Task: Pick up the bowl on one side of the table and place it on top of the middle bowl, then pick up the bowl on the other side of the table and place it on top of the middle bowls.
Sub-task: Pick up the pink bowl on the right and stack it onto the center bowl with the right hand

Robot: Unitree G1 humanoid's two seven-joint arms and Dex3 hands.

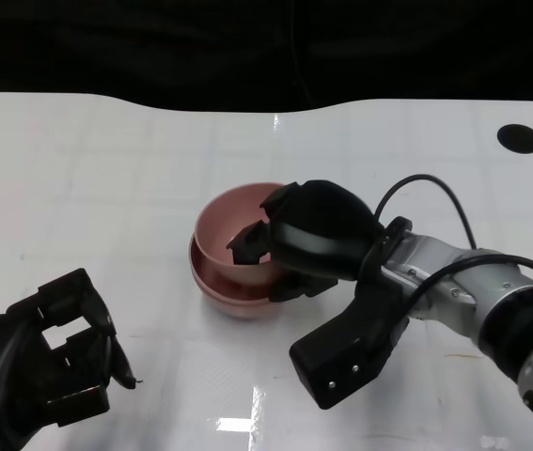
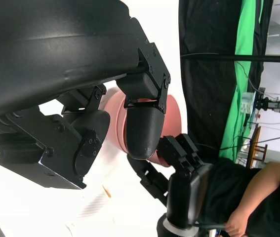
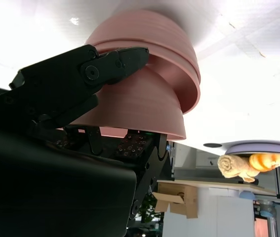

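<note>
left hand (image 1: 45,362) empty, fingers closed | right hand (image 1: 294,246) grips top pink bowl (image 1: 233,230) rim | no legible writing

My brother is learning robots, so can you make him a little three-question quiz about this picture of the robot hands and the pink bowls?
1. True or false: the right hand is gripping the rim of the top pink bowl.
2. Which hand holds nothing? A) the left hand B) the right hand C) neither
3. Fill in: the top bowl sits tilted inside the ______ bowl, on the white table.

Key: 1 true; 2 A; 3 bottom pink. Fingers reach over the top bowl's rim, while the left hand stays closed and away from the stack.
</note>
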